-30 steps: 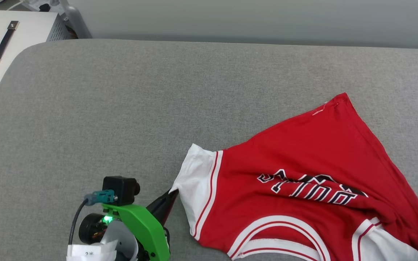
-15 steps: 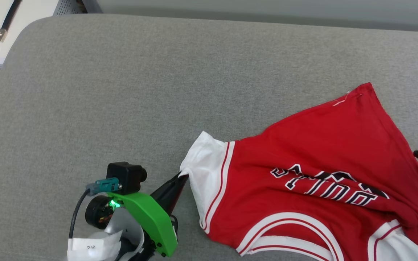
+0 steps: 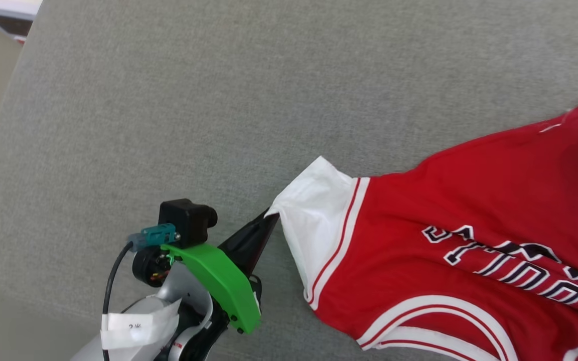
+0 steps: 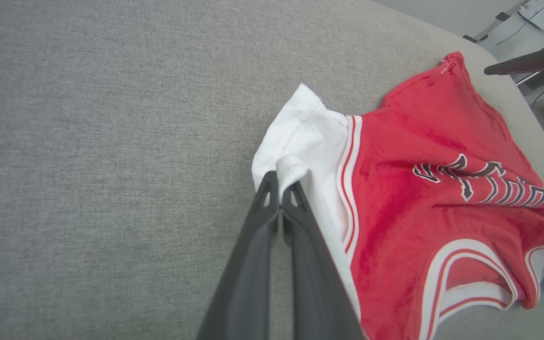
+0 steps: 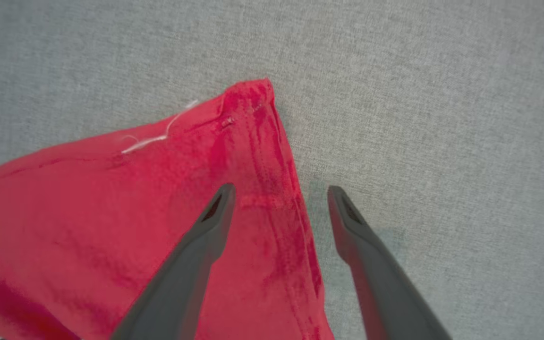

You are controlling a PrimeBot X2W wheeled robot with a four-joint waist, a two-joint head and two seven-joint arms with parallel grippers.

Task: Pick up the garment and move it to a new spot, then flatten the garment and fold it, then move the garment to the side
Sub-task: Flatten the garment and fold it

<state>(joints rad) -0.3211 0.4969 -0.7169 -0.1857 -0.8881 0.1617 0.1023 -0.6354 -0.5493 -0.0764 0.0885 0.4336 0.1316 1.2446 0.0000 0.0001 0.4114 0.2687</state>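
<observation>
The red jersey T-shirt [image 3: 444, 210] is shown in solid red. Its short sleeve [image 3: 319, 215] is rendered white and edged with thin red-and-white stripes. The collar [image 3: 429, 321] is banded in white and red. The block lettering [image 3: 510, 260] is printed black with white outlines. A loose white thread [image 5: 158, 137] is seen at the red hem corner. The flat woven upholstery surface [image 3: 168, 100] is coloured a uniform heathered grey. The long fingers of the left gripper [image 4: 280, 182] and right gripper [image 5: 281, 190] are finished in matt dark grey. The curved plastic bracket [image 3: 219, 281] is coloured bright green and topped by a black camera block [image 3: 186, 220] and a teal connector [image 3: 156, 233].
</observation>
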